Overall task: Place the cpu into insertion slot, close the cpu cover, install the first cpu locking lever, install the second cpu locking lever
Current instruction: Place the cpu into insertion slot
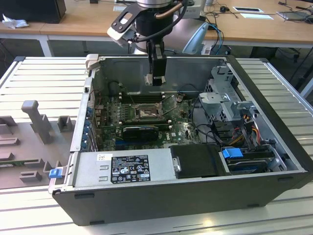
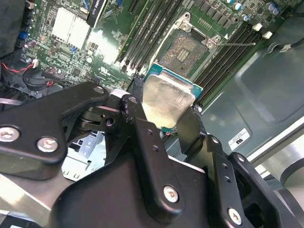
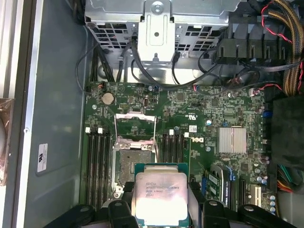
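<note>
Jaws pinch the one cpu (image 3: 159, 195) above the single insertion slot (image 3: 130, 156), whose one cpu cover (image 3: 135, 115) stands open.

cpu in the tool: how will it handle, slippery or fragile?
The cpu looks stiff and probably light: a thin flat plate. Its smooth metal top looks slippery; the tool seems to pinch only two edges, so it may twist.

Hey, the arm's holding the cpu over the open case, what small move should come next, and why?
Probably a slow descent while centring the cpu over the insertion slot. The gripper holds the chip well above the board, the slot's contact field is bare, the cpu cover stands swung open, and in the first wrist view the chip only partly overlaps the slot.
</note>
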